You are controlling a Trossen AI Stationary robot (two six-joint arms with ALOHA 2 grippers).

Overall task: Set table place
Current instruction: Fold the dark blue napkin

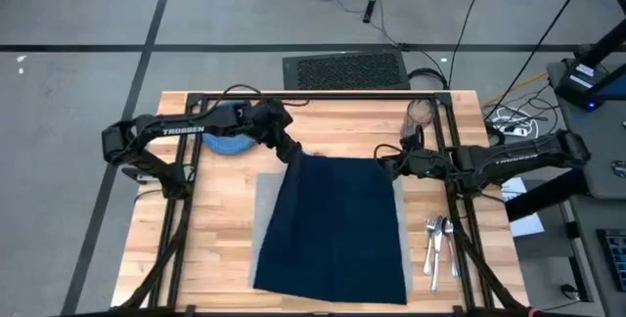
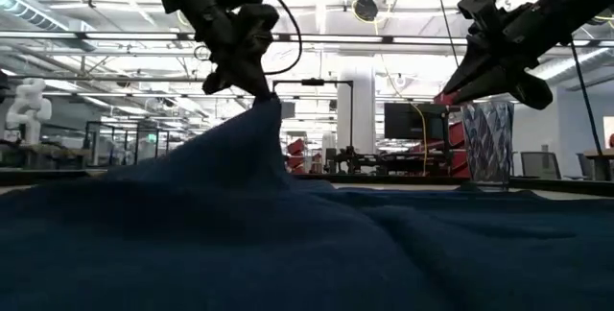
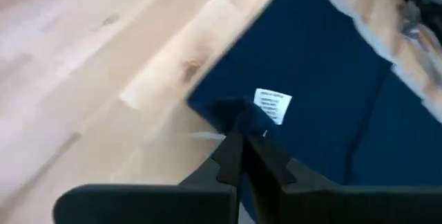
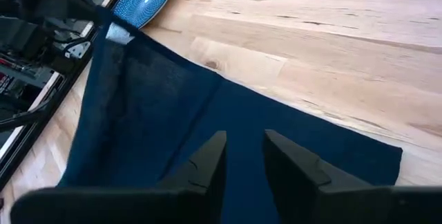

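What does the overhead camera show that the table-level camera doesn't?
Only the high view shows the grey placemat edge under the cloth, the blue dish and the cutlery on the table.

Only the low view shows the cloth corner lifted into a peak and the room behind.

Both show the navy cloth, the drinking glass, the left gripper pinching the cloth, and the right gripper open.

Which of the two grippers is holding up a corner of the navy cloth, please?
The left gripper: its fingers are pinched on the tagged corner of the navy cloth, lifting it into a peak. The right gripper hovers open above the cloth, gripping nothing.
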